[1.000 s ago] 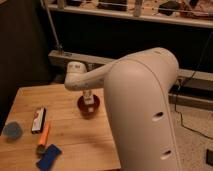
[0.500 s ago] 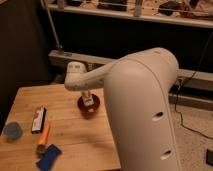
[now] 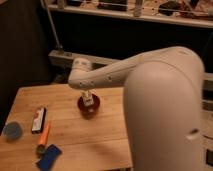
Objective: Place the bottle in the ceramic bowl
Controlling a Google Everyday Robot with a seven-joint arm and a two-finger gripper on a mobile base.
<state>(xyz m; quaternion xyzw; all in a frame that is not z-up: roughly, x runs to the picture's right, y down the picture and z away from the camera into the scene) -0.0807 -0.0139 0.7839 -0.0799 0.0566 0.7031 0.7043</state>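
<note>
Apparently the upper part of the arm swings to the right between the earlier views and this one; the arm stays stretched over the wooden table (image 3: 105, 135), and the gripper (image 3: 87, 97) still hangs directly above the ceramic bowl (image 3: 89, 106), with no bottle at its tip. The fingers are apart, not clamped on the bottle.
</note>
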